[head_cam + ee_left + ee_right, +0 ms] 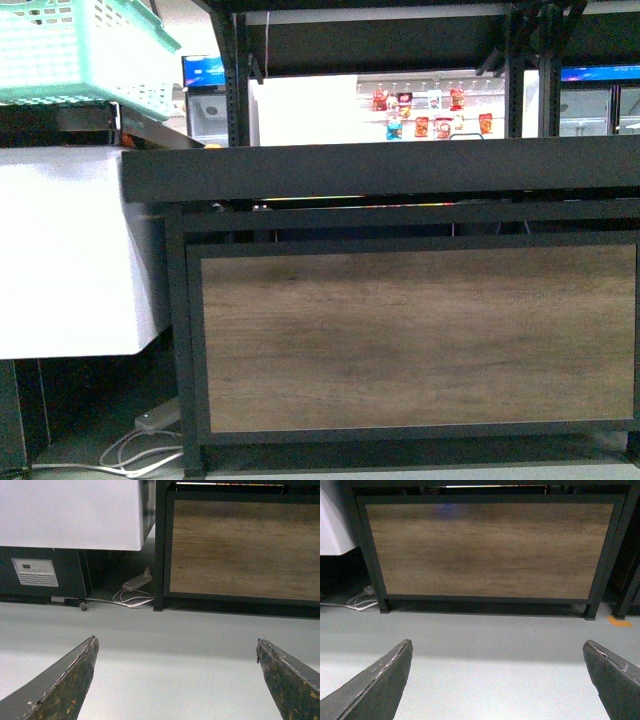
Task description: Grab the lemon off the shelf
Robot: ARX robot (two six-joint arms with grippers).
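the shelf point(400, 170) has a matt black metal frame and a wood-grain front panel point(420, 340).

A pale grey floor point(485, 645) lies underfoot. At the left stands a white cabinet point(70, 250), with a mint-green plastic basket point(80, 50) above it. A power strip point(136, 583) and looped white cables point(131, 600) lie by the cabinet's dark base. Far behind, snack packets point(430, 115) hang in bright light.

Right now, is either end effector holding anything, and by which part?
Nothing held: the left end effector and right end effector are open, empty; no lemon in view.
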